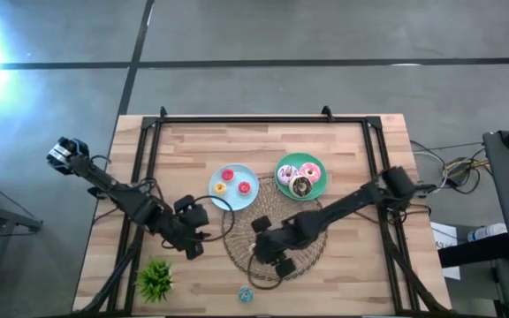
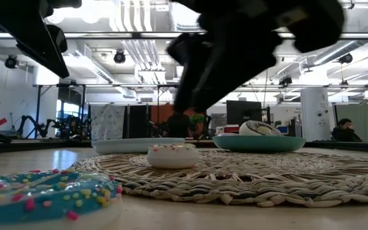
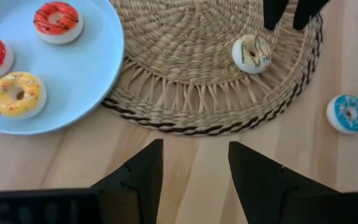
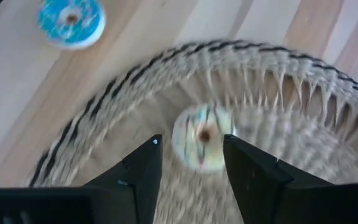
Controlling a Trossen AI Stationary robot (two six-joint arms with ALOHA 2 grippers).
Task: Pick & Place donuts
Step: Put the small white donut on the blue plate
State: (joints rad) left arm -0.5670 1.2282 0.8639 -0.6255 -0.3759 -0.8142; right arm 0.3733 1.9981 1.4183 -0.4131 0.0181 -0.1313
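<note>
Counting six donuts plated, I had the right hand [image 4: 188,163] open and empty above the cream donut [image 4: 202,137] on the woven mat [image 1: 303,258]; the blue donut [image 1: 246,294] remained, left hand [image 3: 194,167] open, idle.

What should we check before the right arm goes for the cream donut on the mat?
1. Right gripper open: ok.
2. Cream donut lined up between its fingers: ok.
3. Donut lying flat on the woven mat: ok.
4. Fingers low enough to close: not yet.
5. Left gripper clear, open over bare table beside the blue plate: ok.
6. Blue donut off the mat, out of the way: ok.
</note>
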